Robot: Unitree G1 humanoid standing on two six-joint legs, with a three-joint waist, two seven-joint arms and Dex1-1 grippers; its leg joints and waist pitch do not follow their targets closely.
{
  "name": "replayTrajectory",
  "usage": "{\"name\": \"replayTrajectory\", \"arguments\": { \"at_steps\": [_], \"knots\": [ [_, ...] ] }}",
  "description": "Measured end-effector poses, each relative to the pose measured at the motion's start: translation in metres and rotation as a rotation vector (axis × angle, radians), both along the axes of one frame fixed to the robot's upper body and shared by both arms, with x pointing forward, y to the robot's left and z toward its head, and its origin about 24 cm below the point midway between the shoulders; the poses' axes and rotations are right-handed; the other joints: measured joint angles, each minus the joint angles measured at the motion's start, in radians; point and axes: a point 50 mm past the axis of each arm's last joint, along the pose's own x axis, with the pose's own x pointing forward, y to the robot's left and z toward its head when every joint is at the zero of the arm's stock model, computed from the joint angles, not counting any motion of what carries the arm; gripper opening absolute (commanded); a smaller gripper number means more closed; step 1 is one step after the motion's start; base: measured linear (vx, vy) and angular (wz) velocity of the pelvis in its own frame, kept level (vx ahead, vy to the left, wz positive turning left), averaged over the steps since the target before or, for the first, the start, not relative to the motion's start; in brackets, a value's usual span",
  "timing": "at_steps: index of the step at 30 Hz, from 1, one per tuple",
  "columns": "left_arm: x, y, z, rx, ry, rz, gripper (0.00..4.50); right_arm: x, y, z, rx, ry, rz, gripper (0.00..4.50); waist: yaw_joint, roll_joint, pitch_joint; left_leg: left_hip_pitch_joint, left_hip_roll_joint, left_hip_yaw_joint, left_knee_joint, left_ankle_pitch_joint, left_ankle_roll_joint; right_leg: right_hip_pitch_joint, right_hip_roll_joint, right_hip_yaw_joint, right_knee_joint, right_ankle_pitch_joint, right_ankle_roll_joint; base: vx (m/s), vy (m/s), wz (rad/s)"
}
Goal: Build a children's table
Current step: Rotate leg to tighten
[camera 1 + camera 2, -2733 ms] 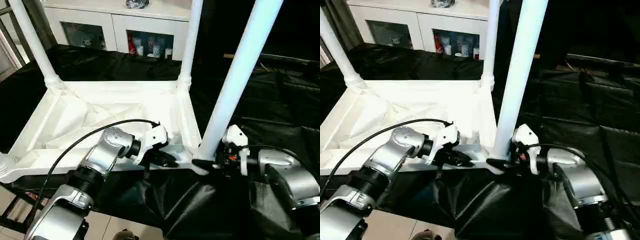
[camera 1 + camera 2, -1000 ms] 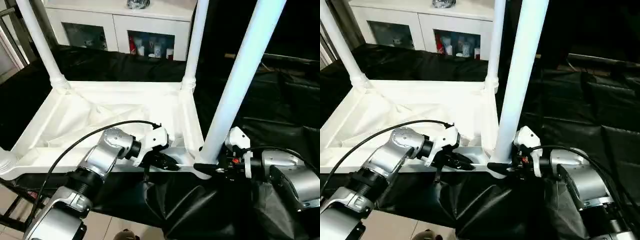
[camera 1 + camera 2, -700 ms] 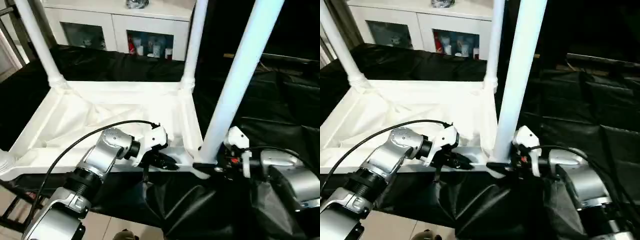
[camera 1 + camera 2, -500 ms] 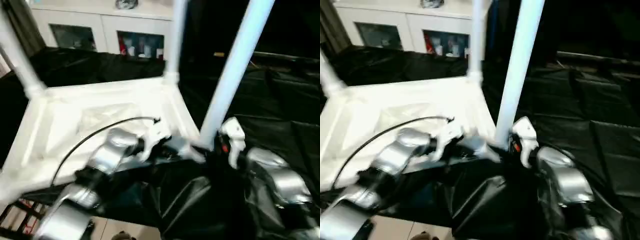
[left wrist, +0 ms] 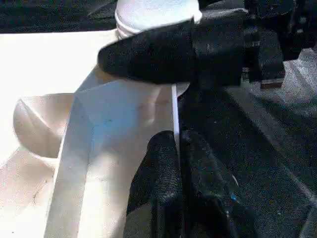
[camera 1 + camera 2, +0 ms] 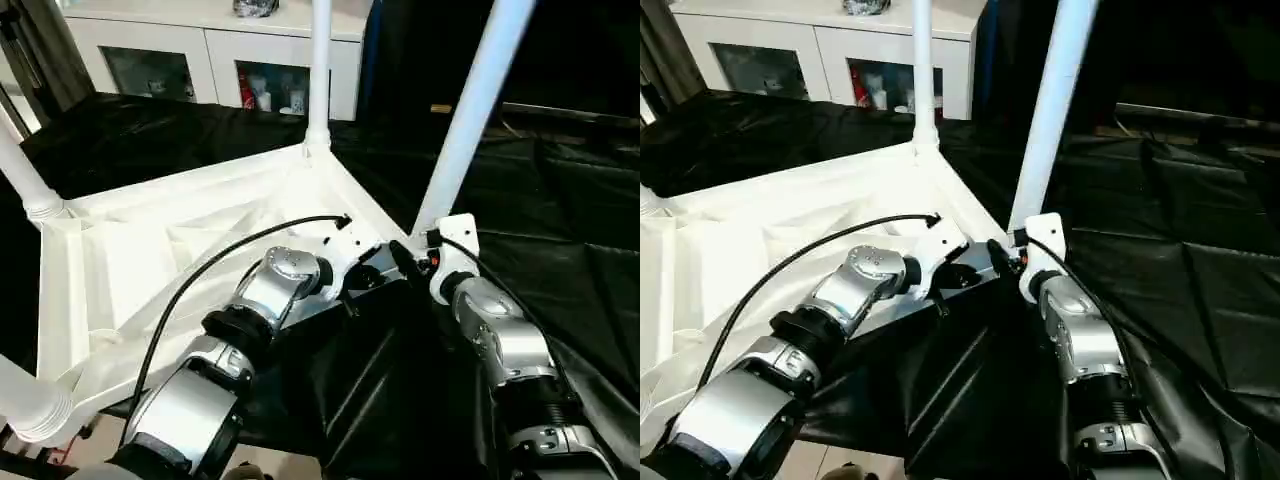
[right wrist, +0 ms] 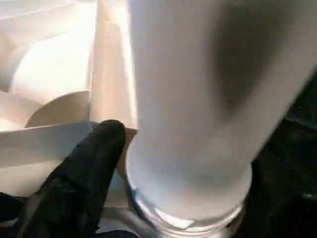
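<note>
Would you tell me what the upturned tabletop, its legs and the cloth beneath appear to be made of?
Tabletop: probably moulded white plastic, given its ribbed underside and soft sheen. Legs: smooth white tubes, likely the same plastic. Cloth: thin black sheeting, creased and slightly shiny, fabric or plastic film.

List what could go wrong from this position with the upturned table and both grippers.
1. The left gripper is shut on the thin rim of the tabletop; a pinch that narrow might slip if the top is pulled or swung.
2. The right gripper straddles the base of the near leg; a sideways push could lever that leg in its socket.
3. The tabletop's near corner overhangs the black-draped table, so it might tip.
</note>
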Motion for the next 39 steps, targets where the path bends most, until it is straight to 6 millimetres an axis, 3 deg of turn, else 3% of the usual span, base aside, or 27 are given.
{"name": "replayTrajectory", "arguments": {
  "at_steps": [7,11,16,25,33,39],
  "knots": [
    [-0.006,0.014,0.001,-0.016,0.024,-0.121,0.00,-0.011,-0.018,0.003,-0.022,0.009,0.246,3.78,0.017,0.001,0.000,-0.001,0.000,0.000,-0.003,0.000,0.000,0.000,0.000,0.000,0.001,-0.001,0.001,0.000,0.000,0.00],
    [-0.015,0.028,0.000,-0.026,0.052,-0.233,0.00,-0.030,-0.032,0.008,-0.089,0.018,0.498,3.78,0.025,0.003,0.000,0.000,0.000,0.000,-0.001,0.000,0.000,0.000,0.000,0.000,0.001,-0.001,0.001,0.000,0.000,0.00],
    [-0.025,0.040,0.001,-0.024,0.068,-0.331,0.00,-0.044,-0.039,0.013,-0.078,0.067,0.688,3.78,0.028,0.003,0.000,0.000,0.001,0.000,0.000,0.001,0.002,0.001,0.000,0.000,0.001,-0.003,0.004,0.000,0.000,0.00],
    [-0.038,0.053,0.003,-0.023,0.096,-0.424,0.00,-0.056,-0.042,0.019,-0.059,0.114,0.833,3.78,0.033,0.003,0.000,-0.001,0.001,0.000,0.000,0.002,0.002,0.000,0.000,0.000,0.001,-0.001,0.001,0.000,0.000,0.00],
    [-0.041,0.056,0.003,-0.022,0.110,-0.431,0.00,-0.058,-0.038,0.018,-0.017,0.140,0.875,3.03,0.032,0.002,0.000,-0.001,0.001,0.000,0.000,0.002,0.002,0.000,0.000,0.000,0.001,-0.001,0.002,0.000,0.000,0.00],
    [-0.041,0.057,0.004,-0.024,0.109,-0.420,0.00,-0.058,-0.036,0.018,-0.005,0.135,0.858,2.75,0.031,0.002,0.001,-0.001,0.001,0.000,0.000,0.002,0.002,0.000,0.000,0.000,0.001,-0.001,0.002,0.000,0.000,0.00]
  ]
}}
